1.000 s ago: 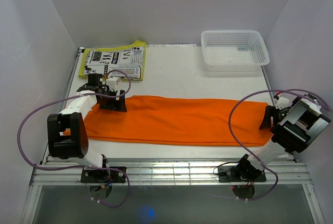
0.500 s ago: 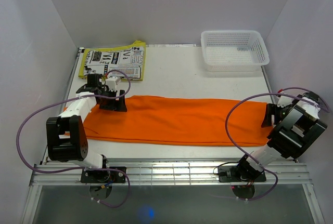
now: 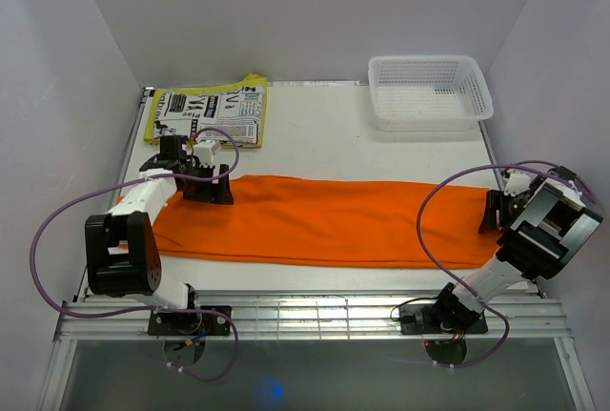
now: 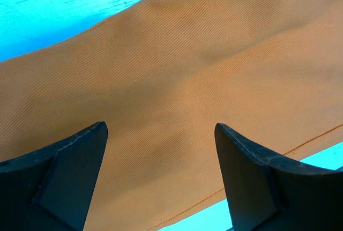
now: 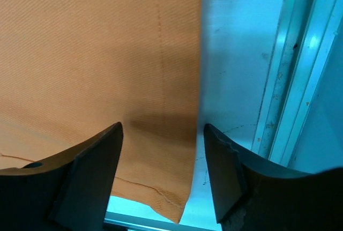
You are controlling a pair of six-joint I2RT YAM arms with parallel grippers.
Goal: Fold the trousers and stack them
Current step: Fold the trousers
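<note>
Since the earlier frames, the right arm (image 3: 548,230) has dipped toward the near edge and returned close to its first position. The left arm (image 3: 119,251) has barely moved. The trousers (image 3: 324,220) have not shifted.

You will find the trousers lying flat as one long orange strip across the middle of the surface (image 3: 324,149), running left to right. A stitched seam line shows along the cloth edge in both wrist views.

The left tool (image 4: 159,128) stands over the far left end of the strip. Its jaws are spread wide and grasp nothing. You cannot tell whether the tips touch the cloth.

The right tool (image 5: 162,127) stands over the right end, where the cloth edge meets the bare surface. Its jaws are parted and released, with the cloth corner below the gap.

The yellow-edged printed paper (image 3: 205,111) lies at the far left, just beyond the left tool. Its black lettering is too small to read. The white mesh basket (image 3: 431,117) sits at the far right corner, well apart from the trousers.
</note>
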